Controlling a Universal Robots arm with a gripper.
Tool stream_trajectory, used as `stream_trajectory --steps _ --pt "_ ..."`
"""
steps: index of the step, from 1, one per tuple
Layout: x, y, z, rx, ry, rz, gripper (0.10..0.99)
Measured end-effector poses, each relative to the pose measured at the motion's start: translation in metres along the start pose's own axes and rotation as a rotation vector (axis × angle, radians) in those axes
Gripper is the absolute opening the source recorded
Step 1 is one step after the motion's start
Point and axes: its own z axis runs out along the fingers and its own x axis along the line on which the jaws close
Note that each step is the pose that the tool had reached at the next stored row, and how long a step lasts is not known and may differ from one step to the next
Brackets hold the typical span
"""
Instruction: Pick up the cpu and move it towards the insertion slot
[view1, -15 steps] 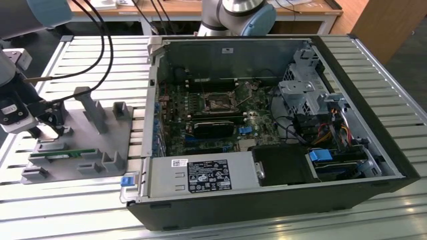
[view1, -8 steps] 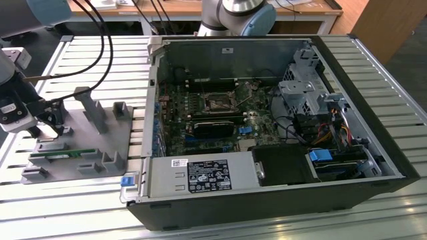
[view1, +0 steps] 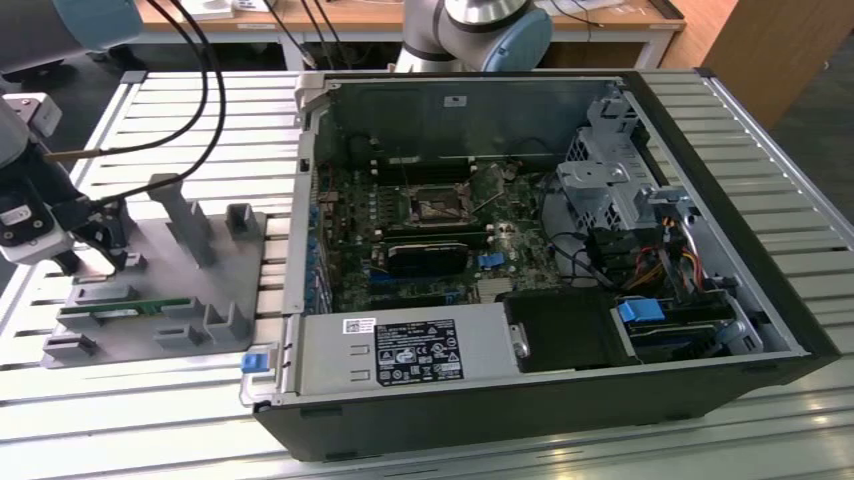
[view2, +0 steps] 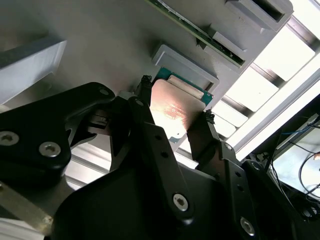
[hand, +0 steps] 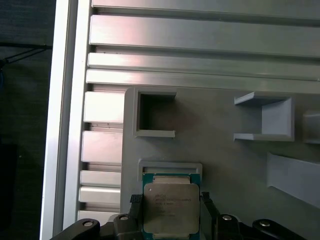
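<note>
The tool (view2: 176, 102) is clamped on the cpu (hand: 171, 205). In both wrist views its two dark fingers (view2: 142, 107) press on opposite edges of the chip, and the shiny lid shows between them. The cpu sits at the left edge of the grey fixture plate (view1: 174, 285), against the small raised bracket (hand: 170, 167) of that plate. I cannot tell whether it has left the plate's surface. The step in hand looks like the lift. It would go best as a straight rise away from the fixture plate, with the chip kept level so its green rim does not catch on the bracket. The grip is only on thin edges, so the squeeze should be firm but not hard, and the wrist should not twist while the chip is close to the plate. The memory stick (view1: 120, 308) lies in its own holder on the same plate and should be kept clear of. The insertion slot (view1: 437, 208) lies well apart from the fixture plate, toward the exterior view's right, inside the open computer case (view1: 747, 235) on the slatted worktop (view1: 200, 110). I judge the carry needs enough height to pass over the case wall that faces the plate.
</note>
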Motion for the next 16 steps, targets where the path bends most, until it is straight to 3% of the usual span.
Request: stream_trajectory --steps 16 --pt "0.0000 0.0003 -0.0033 0.000 0.0000 0.000 0.537"
